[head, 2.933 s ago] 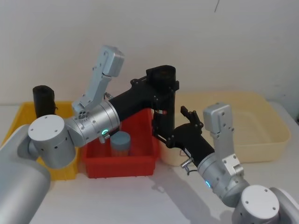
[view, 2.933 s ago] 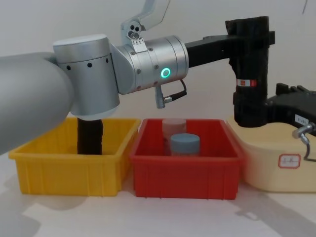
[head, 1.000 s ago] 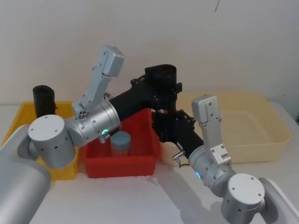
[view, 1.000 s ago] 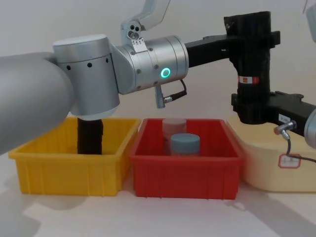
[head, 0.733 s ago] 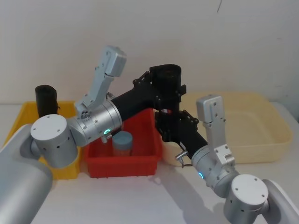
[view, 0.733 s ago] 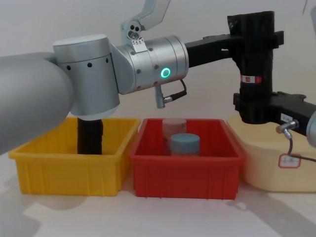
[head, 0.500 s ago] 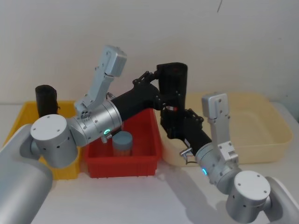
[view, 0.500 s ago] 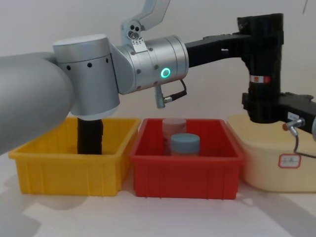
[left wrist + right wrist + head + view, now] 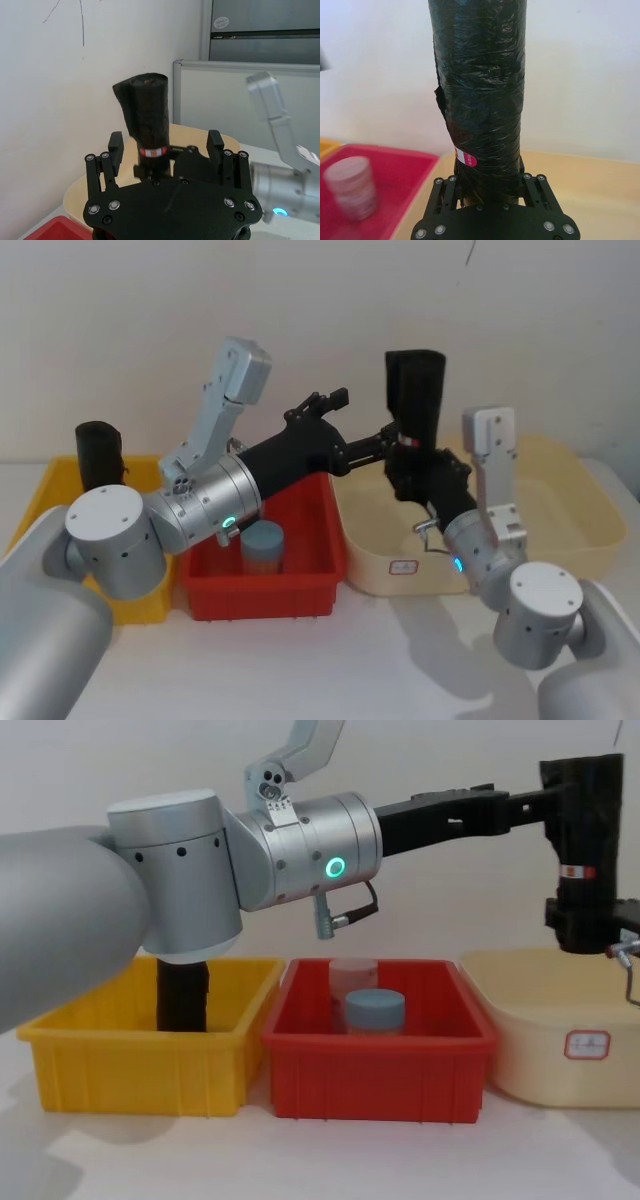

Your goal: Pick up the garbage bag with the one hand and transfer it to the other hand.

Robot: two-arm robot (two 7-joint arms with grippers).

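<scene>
Far to the left of both sets of jaws, we see a yellow plastic bin [image 9: 130, 1070] on the white worktop [image 9: 300, 1160]. A plain black roll [image 9: 182, 995] stands upright in it. Just beside it on the right sits a red plastic bin [image 9: 380, 1070]. It holds a blue-capped jar [image 9: 375, 1012] with a clear jar [image 9: 352, 972] behind it, both lying below the thick silver left arm [image 9: 300, 850] and its green ring light [image 9: 336, 869]. From that arm the black two-fingered left gripper [image 9: 510, 805] reaches to the right, above and beyond the red bin. Its jaws are spread wide and grip nothing. In the left wrist view the tall black cylindrical garbage bag roll [image 9: 147, 110], with its red-and-white label band, stands upright in the gap between those jaws, with space on either side. Further right, the black two-fingered right gripper [image 9: 590, 925] has its jaws clamped on the roll's lower end, just under the label band. Most of the roll rises straight above these jaws, and it is held in the air over the left part of a cream-coloured plastic tub [image 9: 560, 1060].
</scene>
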